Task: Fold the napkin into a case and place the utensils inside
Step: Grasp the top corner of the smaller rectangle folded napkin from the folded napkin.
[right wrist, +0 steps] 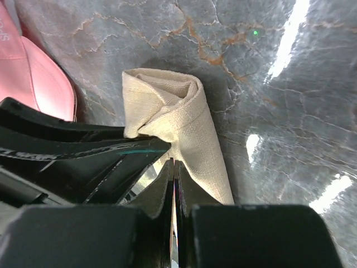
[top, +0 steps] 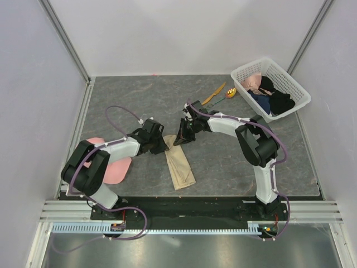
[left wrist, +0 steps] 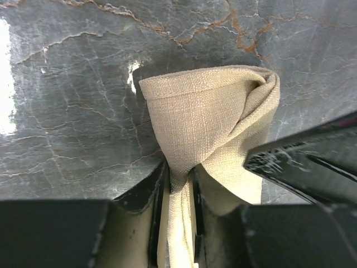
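The beige napkin (top: 181,166) lies folded into a narrow strip between the arms, and its far end is raised into a loose roll (left wrist: 212,111). My left gripper (left wrist: 178,170) (top: 162,146) is shut on a bunched fold of that end. My right gripper (right wrist: 173,162) (top: 179,138) meets it from the other side, jaws pressed together and empty just above the napkin (right wrist: 184,117). The orange knife (top: 214,94) and the spoon (top: 228,93), with its yellow-orange bowl, lie on the table at the far right, apart from both grippers.
A white basket (top: 290,78) holding dark and pink clothes stands at the far right corner, just past the utensils. A pink cap (top: 114,170) (right wrist: 39,78) lies by the left arm's base. White walls close in the grey marbled table (top: 139,100).
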You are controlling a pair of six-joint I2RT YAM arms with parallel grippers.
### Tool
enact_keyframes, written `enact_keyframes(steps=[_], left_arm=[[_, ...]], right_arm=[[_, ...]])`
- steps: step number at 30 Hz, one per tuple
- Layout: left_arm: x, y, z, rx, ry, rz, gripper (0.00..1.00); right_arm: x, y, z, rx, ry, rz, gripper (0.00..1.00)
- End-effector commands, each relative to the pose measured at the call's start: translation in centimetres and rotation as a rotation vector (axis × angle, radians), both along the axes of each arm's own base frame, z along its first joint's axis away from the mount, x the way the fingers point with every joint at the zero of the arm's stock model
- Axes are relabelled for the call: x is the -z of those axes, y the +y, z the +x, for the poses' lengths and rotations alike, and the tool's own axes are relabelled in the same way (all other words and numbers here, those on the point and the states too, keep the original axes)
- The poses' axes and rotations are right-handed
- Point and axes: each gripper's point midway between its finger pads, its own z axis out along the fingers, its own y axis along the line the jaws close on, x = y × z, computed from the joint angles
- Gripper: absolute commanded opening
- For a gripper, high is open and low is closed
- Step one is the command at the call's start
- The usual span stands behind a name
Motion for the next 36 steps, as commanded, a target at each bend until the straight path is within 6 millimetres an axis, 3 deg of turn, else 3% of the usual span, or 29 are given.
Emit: enact_keyframes(steps=[1,5,7,20,29,30,34,36], left_arm=[[-0.7,-0.4,0.2,0.01,-0.071,-0.074,0.2],[-0.9,-1.0,0.4,0.019,-0.107,-0.122,0.04],[-0.9,-1.3,0.2,0.024,-0.112,-0.154,0.02],[-0.5,-1.0,-0.7,0.003,-0.132,-0.204,0.02],[0.0,-1.3,-0.9,0.037,-0.11,-0.193,0.02],[0.3,-1.2,-1.2,0.051,-0.094,-0.171,0.03],[-1.0,-0.6,-1.1,0.062,-0.098,-0.129,0.35],[-3.1,-0.6,-0.6,0.075,-0.144,-0.124,0.38]], right_arm=[[-1.3,2.4,0.1,-0.035,-0.025,0.059,0.05],[-1.2,2.9,-0.1,-0.024,-0.014,0.077,0.04],[-1.3,3.0,0.0,-0.016,-0.016,0.082,0.04],[1.0,2.3,2.3,0.041,-0.02,0.049,0.01],[0.3,2.5,5.4,0.121,-0.02,0.1,0.01],[0.1,2.7,5.3,0.128,-0.006,0.108,0.01],[-0.8,2.4,4.5,0.125,-0.004,0.131,0.01],[-1.3,2.2,3.9,0.113,-0.005,0.137,0.01]])
